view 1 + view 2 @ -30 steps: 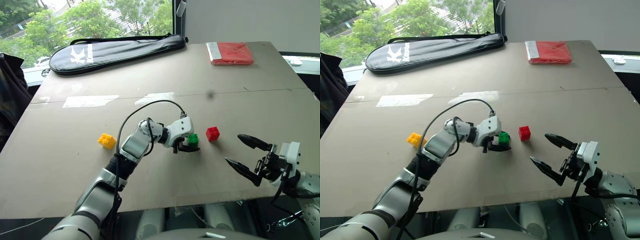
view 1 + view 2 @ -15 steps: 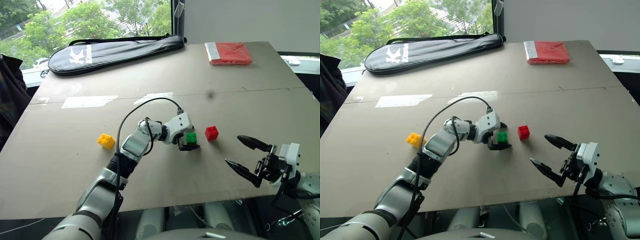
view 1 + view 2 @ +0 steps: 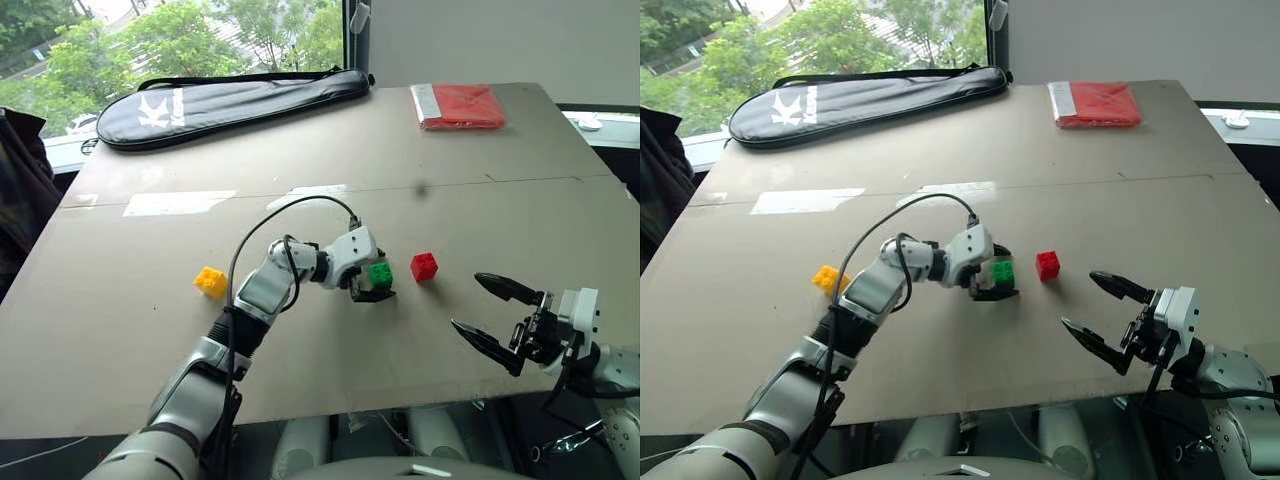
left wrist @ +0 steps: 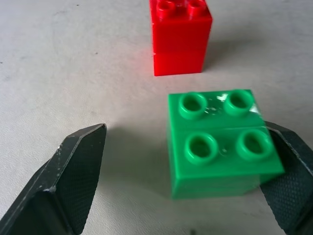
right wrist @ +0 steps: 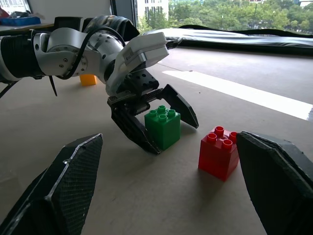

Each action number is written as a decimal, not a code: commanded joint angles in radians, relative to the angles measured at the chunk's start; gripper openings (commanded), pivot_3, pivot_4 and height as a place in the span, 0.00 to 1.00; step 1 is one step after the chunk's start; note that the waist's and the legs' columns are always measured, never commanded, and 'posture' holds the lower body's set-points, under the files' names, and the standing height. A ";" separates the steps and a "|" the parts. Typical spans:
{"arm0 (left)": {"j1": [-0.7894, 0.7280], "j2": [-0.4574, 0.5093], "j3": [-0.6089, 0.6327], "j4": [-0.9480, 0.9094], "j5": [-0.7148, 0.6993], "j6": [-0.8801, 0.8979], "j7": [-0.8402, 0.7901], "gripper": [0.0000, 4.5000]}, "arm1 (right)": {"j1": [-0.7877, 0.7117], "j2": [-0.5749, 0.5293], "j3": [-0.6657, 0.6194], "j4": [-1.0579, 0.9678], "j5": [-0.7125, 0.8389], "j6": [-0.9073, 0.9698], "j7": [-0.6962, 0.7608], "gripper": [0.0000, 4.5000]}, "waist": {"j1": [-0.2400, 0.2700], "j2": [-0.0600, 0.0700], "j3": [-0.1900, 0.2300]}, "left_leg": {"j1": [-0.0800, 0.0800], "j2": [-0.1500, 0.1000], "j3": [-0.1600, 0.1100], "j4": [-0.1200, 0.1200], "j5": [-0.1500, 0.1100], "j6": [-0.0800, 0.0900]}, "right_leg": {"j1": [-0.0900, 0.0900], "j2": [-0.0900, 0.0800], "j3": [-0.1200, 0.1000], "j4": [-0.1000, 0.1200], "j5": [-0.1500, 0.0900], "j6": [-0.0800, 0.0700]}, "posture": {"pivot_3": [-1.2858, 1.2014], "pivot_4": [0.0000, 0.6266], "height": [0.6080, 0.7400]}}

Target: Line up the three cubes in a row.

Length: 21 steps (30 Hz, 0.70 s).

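Racket bag left of red packet

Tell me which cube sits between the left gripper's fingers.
The green cube, between the open left gripper fingers. The red cube stands just beyond it; the yellow cube sits far off by the forearm.

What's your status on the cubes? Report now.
Both grippers open: left gripper fingers straddle green cube, right gripper idle. Green sits beside red cube; yellow cube far off. Nothing in the way.
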<state>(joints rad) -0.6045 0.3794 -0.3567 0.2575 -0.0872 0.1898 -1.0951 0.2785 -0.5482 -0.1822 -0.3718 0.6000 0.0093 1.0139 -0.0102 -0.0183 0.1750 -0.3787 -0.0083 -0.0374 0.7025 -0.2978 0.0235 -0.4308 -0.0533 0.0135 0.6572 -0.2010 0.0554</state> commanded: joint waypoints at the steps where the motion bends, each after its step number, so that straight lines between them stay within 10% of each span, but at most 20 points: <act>1: -0.018 0.024 0.100 -0.117 -0.124 -0.039 -0.071 1.00 | -0.006 0.000 -0.014 -0.007 0.009 -0.023 0.015 1.00 | 0.001 0.000 0.000 | 0.000 0.000 0.000 0.000 0.000 0.000 | 0.000 0.000 0.000 0.000 0.000 0.000 | 0.52 0.24 0.70; 11: 0.191 0.351 0.408 -0.392 -0.366 0.180 -0.164 1.00 | -0.016 -0.029 -0.031 -0.007 0.043 -0.006 0.065 1.00 | -0.011 0.002 0.001 | 0.001 0.003 -0.001 -0.001 0.000 0.000 | -0.001 0.001 0.003 0.000 -0.002 -0.004 | 0.52 0.24 0.70; 21: 0.513 0.646 0.745 -0.082 -0.322 -0.021 -0.299 1.00 | -0.054 -0.041 -0.002 -0.003 0.071 0.030 0.107 1.00 | 0.012 0.002 0.002 | 0.000 0.004 -0.001 -0.001 0.000 0.000 | -0.002 0.000 0.001 -0.002 -0.003 -0.004 | 0.52 0.24 0.70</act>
<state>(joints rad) -0.0907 1.0157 0.3496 0.1269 -0.4242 0.2218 -1.4103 0.2428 -0.5809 -0.1796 -0.3581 0.6519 0.0395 1.1084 0.0021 -0.0164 0.1774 -0.3793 -0.0048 -0.0379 0.7018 -0.2981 0.0235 -0.4332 -0.0533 0.0139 0.6553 -0.2038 0.0519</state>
